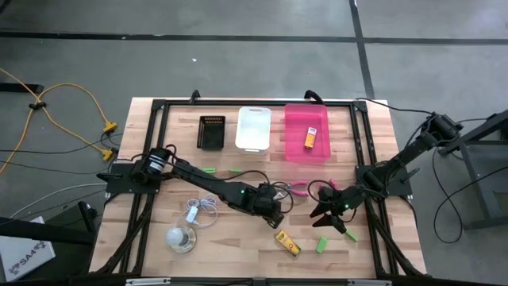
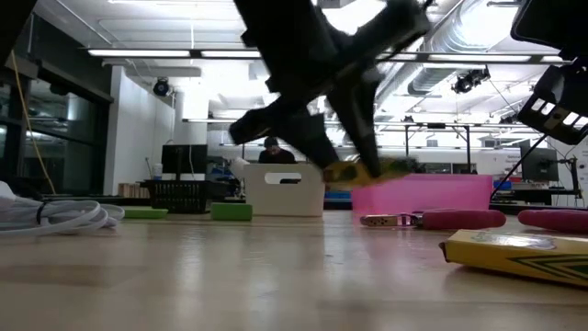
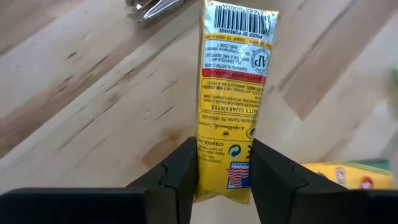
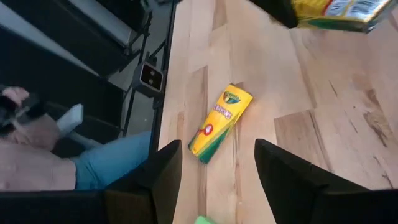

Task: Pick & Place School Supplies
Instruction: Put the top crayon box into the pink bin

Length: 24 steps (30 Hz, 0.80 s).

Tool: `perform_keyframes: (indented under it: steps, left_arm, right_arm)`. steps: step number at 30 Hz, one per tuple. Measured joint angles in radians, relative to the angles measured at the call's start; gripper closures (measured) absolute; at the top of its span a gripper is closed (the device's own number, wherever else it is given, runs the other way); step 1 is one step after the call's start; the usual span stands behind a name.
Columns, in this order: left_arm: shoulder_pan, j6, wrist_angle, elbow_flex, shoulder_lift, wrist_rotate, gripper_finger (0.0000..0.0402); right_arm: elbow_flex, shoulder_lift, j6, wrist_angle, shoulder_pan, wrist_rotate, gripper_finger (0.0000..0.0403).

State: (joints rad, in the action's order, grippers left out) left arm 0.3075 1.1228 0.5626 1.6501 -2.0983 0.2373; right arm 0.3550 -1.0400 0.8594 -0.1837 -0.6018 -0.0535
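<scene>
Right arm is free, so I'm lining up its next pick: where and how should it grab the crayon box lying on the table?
Grip the crayon box across its narrow width, near mid-length, coming straight down from above. It lies flat on the table with bare wood along both long edges, so the right gripper, open above it, probably needs to turn to square its fingers to those edges.

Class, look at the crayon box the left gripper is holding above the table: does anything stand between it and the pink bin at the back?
Nothing tall does. The left gripper is shut on the crayon box and holds it clear of the table. Pink pliers lie on the wood between it and the pink bin, low enough to pass over.
</scene>
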Motion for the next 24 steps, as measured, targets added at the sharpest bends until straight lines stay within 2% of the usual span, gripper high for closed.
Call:
perform_keyframes:
  steps: [7, 13, 24]
  left_arm:
    - [0.011, -0.101, -0.071, 0.001, 0.028, 0.000, 0.0282]
    - [0.019, -0.216, -0.145, 0.001, 0.036, 0.001, 0.0281]
    - [0.020, -0.356, -0.179, 0.001, 0.037, 0.002, 0.0281]
  right_arm:
    - [-0.001, 0.000, 0.065, -0.021, 0.005, -0.060, 0.0211]
    - [0.000, 0.000, 0.132, -0.062, 0.046, -0.045, 0.0211]
    - [-0.001, 0.000, 0.195, -0.059, 0.148, 0.005, 0.0211]
